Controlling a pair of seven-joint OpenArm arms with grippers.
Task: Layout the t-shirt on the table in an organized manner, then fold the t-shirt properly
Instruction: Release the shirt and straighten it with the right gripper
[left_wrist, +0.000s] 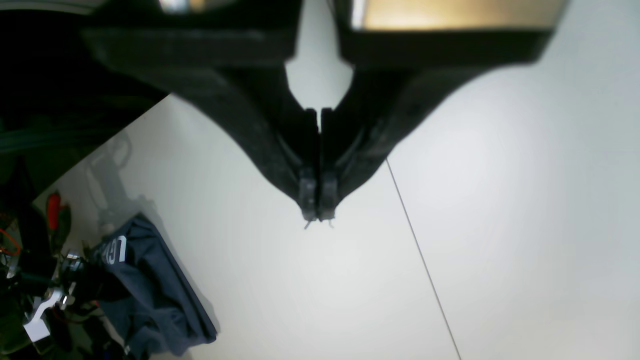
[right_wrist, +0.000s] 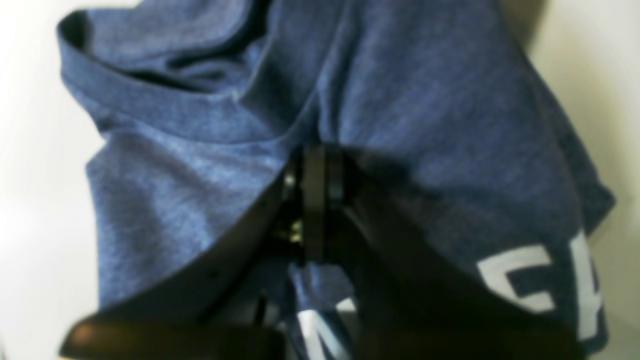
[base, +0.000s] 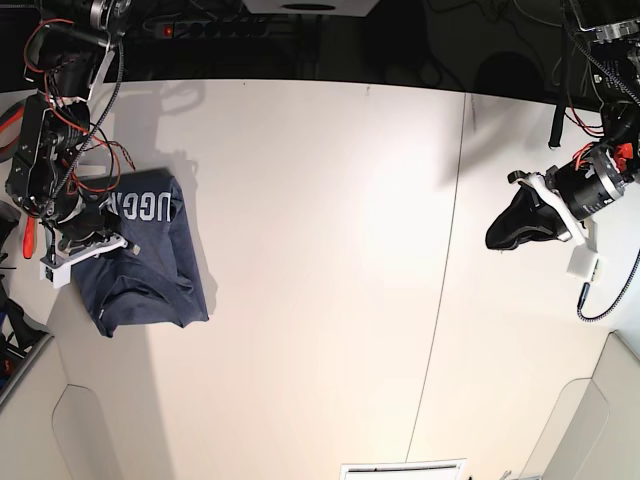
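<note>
The dark navy t-shirt (base: 150, 265) lies bunched near the left edge of the off-white table (base: 320, 250), with white lettering (base: 150, 207) showing at its top. My right gripper (base: 108, 233) is shut and empty at the shirt; in the right wrist view the closed fingertips (right_wrist: 315, 170) show against blue fabric (right_wrist: 425, 100), with white letters (right_wrist: 525, 285) at lower right. My left gripper (base: 495, 238) is shut and empty above bare table on the right side, far from the shirt. In the left wrist view its closed tips (left_wrist: 318, 216) hang over the table (left_wrist: 500, 200), and the shirt (left_wrist: 150, 295) shows at lower left.
A thin dark seam (base: 445, 270) runs front to back across the table right of centre and also shows in the left wrist view (left_wrist: 425, 260). Cables and a power strip (base: 230, 25) lie beyond the far edge. A white panel (base: 405, 468) sits at the front edge.
</note>
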